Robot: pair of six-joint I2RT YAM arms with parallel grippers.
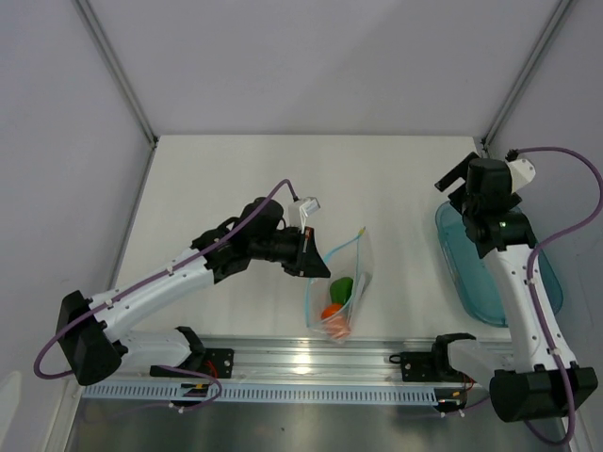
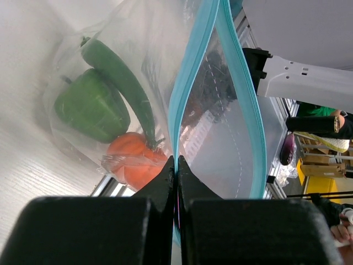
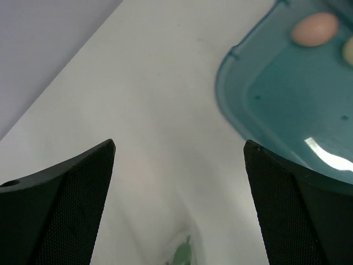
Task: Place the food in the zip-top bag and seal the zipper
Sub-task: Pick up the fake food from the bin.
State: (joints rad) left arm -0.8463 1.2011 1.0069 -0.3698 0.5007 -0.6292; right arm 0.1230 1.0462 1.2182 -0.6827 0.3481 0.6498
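Note:
The clear zip-top bag [image 1: 350,273] hangs from my left gripper [image 1: 316,256], its bottom near the table's front edge. In the left wrist view the left gripper [image 2: 176,160] is shut on one side of the teal zipper [image 2: 190,66]; the other side [image 2: 247,99] bows away, so the mouth is open. Inside lie a green pepper [image 2: 91,105], a long green chili [image 2: 124,83] and an orange-red round food [image 2: 132,163]. My right gripper [image 3: 179,152] is open and empty, high over the table beside the tray. Two pale eggs [image 3: 314,28] lie in the tray.
The translucent teal tray [image 1: 546,294] sits at the right edge under my right arm; it also shows in the right wrist view [image 3: 276,88]. An aluminium rail [image 1: 311,360] runs along the near edge. Grey walls close the back and sides.

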